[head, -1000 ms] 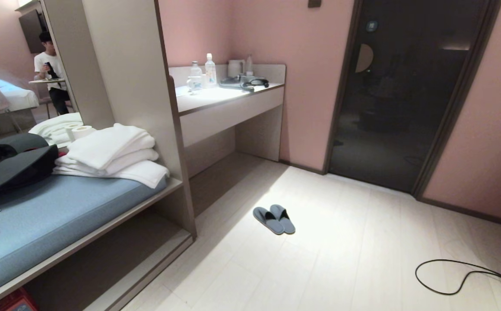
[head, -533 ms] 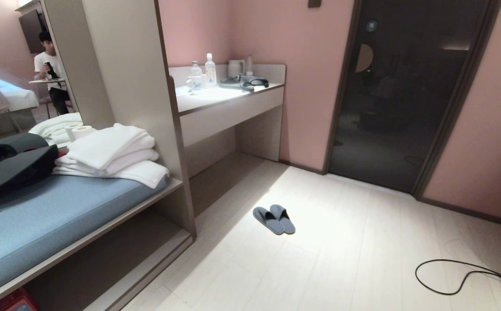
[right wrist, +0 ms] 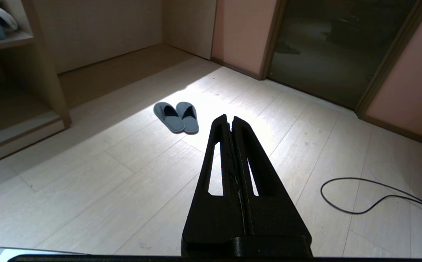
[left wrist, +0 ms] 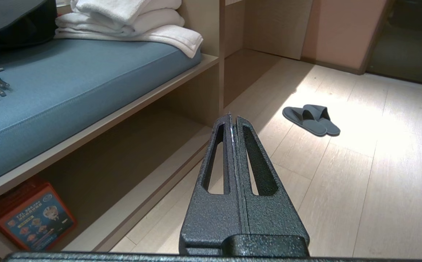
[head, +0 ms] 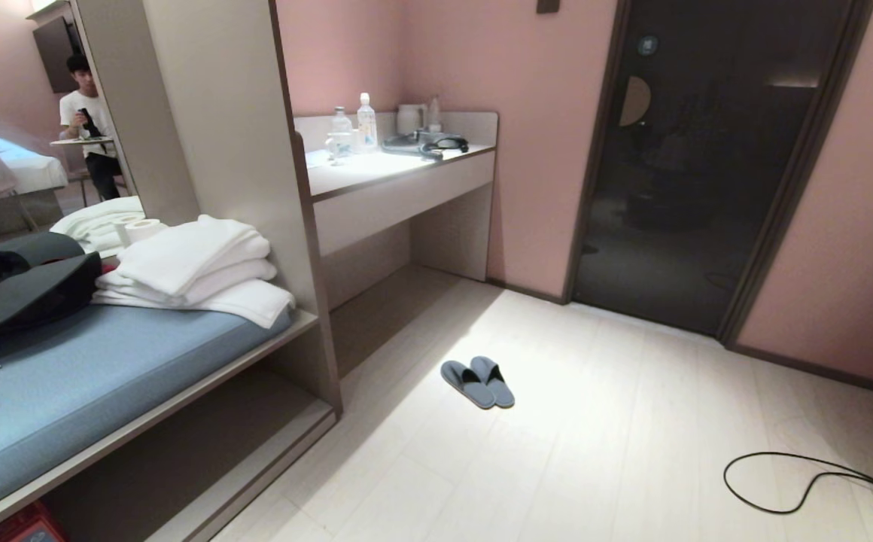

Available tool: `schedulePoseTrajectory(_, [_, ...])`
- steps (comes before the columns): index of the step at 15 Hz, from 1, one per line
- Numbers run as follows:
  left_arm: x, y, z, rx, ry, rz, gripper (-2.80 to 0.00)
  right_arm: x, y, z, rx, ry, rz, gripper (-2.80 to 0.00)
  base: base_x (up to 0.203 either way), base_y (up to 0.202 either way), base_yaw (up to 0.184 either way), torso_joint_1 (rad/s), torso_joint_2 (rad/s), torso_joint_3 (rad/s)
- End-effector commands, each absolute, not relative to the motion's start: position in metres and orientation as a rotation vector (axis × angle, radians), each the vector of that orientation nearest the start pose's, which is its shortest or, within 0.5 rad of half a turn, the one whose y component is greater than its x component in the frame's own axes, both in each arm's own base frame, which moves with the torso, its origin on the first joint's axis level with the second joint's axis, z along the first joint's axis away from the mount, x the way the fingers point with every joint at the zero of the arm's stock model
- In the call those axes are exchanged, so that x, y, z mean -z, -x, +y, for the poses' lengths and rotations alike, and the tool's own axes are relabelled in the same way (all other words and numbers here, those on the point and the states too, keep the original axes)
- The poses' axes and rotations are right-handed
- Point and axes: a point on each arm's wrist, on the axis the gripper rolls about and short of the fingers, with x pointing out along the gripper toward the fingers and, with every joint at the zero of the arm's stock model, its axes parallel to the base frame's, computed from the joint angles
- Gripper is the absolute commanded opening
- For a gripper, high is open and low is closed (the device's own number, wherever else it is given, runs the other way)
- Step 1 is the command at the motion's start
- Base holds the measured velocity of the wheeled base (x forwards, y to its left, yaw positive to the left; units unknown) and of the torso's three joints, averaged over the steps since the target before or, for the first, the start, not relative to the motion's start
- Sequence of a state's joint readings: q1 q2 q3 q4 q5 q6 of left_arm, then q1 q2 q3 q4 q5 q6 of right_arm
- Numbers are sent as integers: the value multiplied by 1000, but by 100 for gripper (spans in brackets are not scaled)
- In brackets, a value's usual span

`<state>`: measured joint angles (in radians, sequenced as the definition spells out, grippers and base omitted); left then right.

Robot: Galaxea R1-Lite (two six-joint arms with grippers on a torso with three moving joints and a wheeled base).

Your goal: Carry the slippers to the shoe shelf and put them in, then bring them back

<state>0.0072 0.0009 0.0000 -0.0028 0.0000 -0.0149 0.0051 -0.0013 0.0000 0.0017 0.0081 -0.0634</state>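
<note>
Out on the pale floor, the slippers [head: 477,382] are sitting side by side, touching, toes pointing toward the bench and counter side and lying in a bright patch of light, well apart from both arms. Nothing is gripping them; they are simply waiting, likely laid out as the pickup spot. The left gripper [left wrist: 232,120] is hanging low with its fingers pressed together and nothing between them, looking toward the bench; the right gripper [right wrist: 230,122] is doing the same, fingers closed and empty, aiming out over the floor toward the pair. Neither arm is showing in the head view, so both are looking parked. The shoe shelf [head: 203,444], the low opening under the blue cushion [head: 90,376], is sitting open-fronted toward the floor, handy for sliding footwear in, and it is holding no slippers yet. An orange box [left wrist: 29,214] is tucked at its far left end. Folded white towels [head: 196,263] are stacked on the cushion. By my reading, the job is just beginning.
</note>
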Motion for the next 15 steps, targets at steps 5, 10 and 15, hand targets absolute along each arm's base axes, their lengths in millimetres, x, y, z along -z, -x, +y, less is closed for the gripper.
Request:
schedulePoseTrajectory(5, [-76,23,0,-8,15,0,-280,-75,23,0,-14,64,1,-280,0,0,0,0,0,0])
schedulePoseTrajectory(10, [-76,23,0,-8,15,-2,-280,-75,23,0,-14,64,1,-280,0,0,0,0,0,0])
schedulePoseTrajectory(15, [-76,23,0,-8,15,-2,-280,-75,23,0,-15,64,1,-280,-1,-8,120,4,2,1])
